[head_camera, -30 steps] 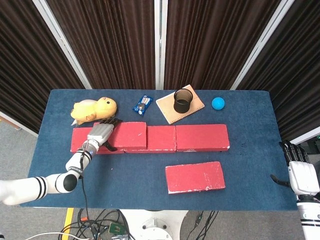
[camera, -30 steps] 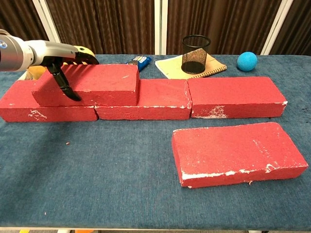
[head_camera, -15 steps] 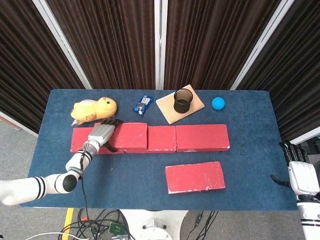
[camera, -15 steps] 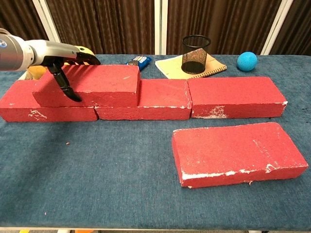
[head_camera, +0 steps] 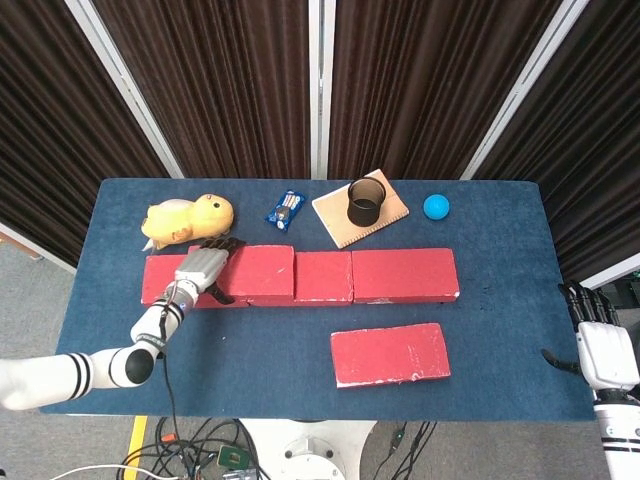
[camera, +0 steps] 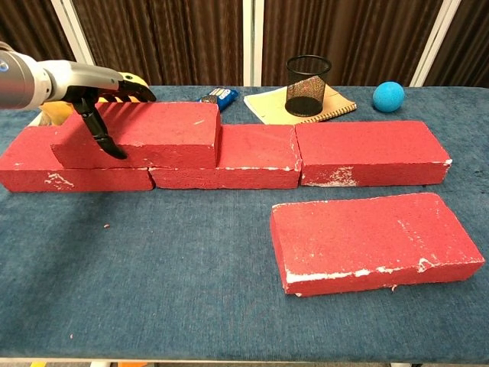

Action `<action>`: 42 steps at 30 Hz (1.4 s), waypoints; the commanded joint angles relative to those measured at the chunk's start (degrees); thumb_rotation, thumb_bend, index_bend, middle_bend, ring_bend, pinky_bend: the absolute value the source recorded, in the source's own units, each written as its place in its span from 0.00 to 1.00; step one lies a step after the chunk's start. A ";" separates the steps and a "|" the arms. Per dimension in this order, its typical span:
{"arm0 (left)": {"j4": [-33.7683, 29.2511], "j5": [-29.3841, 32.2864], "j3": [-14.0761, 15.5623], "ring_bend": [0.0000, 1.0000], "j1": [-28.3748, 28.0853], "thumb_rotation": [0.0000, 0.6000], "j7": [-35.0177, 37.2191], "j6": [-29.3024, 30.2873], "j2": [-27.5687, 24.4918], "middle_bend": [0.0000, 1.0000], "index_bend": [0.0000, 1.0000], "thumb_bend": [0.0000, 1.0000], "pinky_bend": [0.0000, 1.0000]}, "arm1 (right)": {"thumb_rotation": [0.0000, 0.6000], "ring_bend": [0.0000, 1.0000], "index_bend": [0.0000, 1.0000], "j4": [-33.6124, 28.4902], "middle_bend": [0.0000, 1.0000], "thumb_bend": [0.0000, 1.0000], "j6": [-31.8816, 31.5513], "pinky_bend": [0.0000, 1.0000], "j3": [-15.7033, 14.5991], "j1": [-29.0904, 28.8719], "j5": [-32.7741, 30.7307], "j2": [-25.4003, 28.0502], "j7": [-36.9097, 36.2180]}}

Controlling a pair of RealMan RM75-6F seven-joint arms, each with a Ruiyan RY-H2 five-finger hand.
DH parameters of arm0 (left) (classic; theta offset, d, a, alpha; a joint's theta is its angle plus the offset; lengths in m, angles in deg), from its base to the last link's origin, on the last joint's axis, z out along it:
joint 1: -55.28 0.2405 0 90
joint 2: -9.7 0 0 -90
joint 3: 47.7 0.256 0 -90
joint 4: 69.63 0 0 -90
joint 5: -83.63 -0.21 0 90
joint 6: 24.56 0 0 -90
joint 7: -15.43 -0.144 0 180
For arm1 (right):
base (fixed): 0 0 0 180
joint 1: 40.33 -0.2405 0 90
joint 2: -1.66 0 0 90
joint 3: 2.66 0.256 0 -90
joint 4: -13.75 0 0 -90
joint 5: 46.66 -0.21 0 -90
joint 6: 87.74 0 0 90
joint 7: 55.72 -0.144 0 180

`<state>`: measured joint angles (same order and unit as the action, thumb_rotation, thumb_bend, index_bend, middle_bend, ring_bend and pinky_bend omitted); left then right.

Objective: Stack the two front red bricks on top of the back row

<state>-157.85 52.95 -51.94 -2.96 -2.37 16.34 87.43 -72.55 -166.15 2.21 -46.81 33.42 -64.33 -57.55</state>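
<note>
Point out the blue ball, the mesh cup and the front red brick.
blue ball (head_camera: 436, 206), head view, centre of the ball.
mesh cup (camera: 308, 93), chest view, front wall.
front red brick (camera: 374, 237), chest view, top face.

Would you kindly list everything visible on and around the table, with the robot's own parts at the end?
back-row bricks: three, red, end to end across the table's middle
stacked brick: one, red, on top of the row's left end
front brick: one, red, flat, front right
duck toy: one, yellow, back left
mesh cup: one, black, on the notepad
notepad: one, tan, back centre
ball: one, blue, back right
small packet: one, blue, back, left of the notepad
table: one, blue cloth
left hand: grey, black fingers, grips the stacked brick's left end
right hand: white, off the table's right edge, holds nothing
</note>
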 commanded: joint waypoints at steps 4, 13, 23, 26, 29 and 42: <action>-0.37 1.31 0.49 0.00 -0.66 1.00 -0.47 -0.61 -0.55 0.00 0.00 0.11 0.04 | 1.00 0.00 0.00 0.05 0.00 0.08 0.03 0.00 0.02 -0.01 -0.05 0.03 -0.09; -0.91 1.61 0.66 0.00 -1.05 1.00 -0.29 -0.57 -0.93 0.00 0.00 0.11 0.05 | 1.00 0.00 0.00 0.20 0.00 0.08 0.13 0.00 0.01 -0.02 -0.11 -0.04 -0.20; -0.60 1.43 0.63 0.00 -1.01 1.00 0.24 -0.06 -0.72 0.00 0.00 0.11 0.04 | 1.00 0.00 0.00 0.42 0.00 0.08 0.13 0.00 0.01 0.01 -0.18 -0.15 -0.28; -0.94 0.86 0.49 0.00 -0.92 1.00 0.44 0.12 -0.83 0.00 0.00 0.11 0.04 | 1.00 0.00 0.00 0.47 0.00 0.08 0.24 0.00 0.03 -0.02 -0.26 -0.19 -0.31; -1.41 0.01 0.31 0.00 -0.74 1.00 0.79 0.24 -1.04 0.00 0.00 0.11 0.04 | 1.00 0.00 0.00 0.57 0.00 0.08 0.30 0.00 0.00 -0.03 -0.24 -0.27 -0.38; -8.72 -11.07 -4.31 0.00 3.75 1.00 7.65 5.53 -5.78 0.00 0.00 0.09 0.00 | 1.00 0.00 0.00 0.79 0.00 0.08 -1.11 0.00 0.05 0.32 0.81 0.04 -0.87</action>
<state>-163.83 44.94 -54.85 -0.97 3.42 19.32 83.57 -71.69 -167.48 2.41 -46.39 34.04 -64.42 -58.44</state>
